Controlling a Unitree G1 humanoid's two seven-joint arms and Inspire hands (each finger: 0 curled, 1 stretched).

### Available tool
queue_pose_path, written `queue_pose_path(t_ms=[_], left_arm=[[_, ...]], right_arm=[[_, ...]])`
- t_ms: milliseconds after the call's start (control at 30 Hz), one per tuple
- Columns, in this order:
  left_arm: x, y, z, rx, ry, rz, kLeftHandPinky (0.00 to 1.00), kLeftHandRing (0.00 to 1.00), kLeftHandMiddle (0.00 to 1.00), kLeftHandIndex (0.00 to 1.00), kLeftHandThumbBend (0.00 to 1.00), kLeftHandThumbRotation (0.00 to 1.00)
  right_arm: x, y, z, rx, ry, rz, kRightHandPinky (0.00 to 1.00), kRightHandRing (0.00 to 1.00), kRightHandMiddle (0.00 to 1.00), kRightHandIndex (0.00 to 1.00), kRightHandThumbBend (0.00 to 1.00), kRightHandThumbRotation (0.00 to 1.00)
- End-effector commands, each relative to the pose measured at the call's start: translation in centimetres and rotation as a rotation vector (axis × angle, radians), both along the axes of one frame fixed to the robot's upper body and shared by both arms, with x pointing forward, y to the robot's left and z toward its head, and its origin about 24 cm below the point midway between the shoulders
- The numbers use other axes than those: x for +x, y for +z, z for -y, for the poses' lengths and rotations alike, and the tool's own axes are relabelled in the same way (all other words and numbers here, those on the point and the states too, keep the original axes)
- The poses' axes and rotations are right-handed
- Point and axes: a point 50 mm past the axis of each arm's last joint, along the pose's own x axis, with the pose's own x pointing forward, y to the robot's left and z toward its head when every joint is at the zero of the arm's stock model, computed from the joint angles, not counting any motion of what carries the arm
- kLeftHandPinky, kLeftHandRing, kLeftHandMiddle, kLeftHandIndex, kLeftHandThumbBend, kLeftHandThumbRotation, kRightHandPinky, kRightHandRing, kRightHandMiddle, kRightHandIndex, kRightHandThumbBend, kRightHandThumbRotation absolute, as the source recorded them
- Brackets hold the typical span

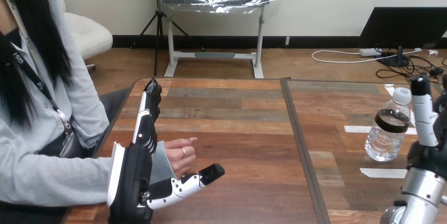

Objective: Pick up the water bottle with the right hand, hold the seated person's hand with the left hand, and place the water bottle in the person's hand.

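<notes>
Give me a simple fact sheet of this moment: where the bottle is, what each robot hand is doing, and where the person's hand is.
Water bottle: upright on the wooden table, cap on, at the view's right.
Right hand: beside the bottle, fingers tilted somewhat upward; I cannot tell if they touch it.
Left hand: open, fingers straight, thumb stretched out.
Person's hand: beside the left hand's palm, between its fingers and thumb; nothing is curled round it.
Stage: bottle not yet lifted.
</notes>
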Motion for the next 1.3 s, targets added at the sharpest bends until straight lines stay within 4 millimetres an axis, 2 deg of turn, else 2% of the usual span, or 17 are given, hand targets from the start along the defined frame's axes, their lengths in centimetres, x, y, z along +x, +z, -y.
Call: queue_pose_path(t_ms=[0, 733, 1267], left_arm=[[1.3, 1.0, 0.3, 0.003, -0.014, 0.056, 0.99, 0.99, 0.99, 0.99, 1.00, 0.28], [1.4, 1.0, 0.2, 0.003, -0.009, 0.063, 0.99, 0.99, 1.00, 0.99, 1.00, 0.28], [1.4, 1.1, 0.1, 0.006, -0.012, 0.075, 0.99, 1.00, 1.00, 1.00, 1.00, 0.27]], right_arm=[[1.5, 2.5, 0.1, -0.028, -0.003, 0.103, 1.00, 1.00, 1.00, 1.00, 1.00, 0.63], [2.2, 2.4, 2.7, 0.027, -0.052, -0.014, 1.00, 1.00, 1.00, 1.00, 1.00, 0.65], [3.4, 1.9, 3.8, 0.123, 0.029, -0.139, 1.00, 1.00, 1.00, 1.00, 1.00, 0.62]])
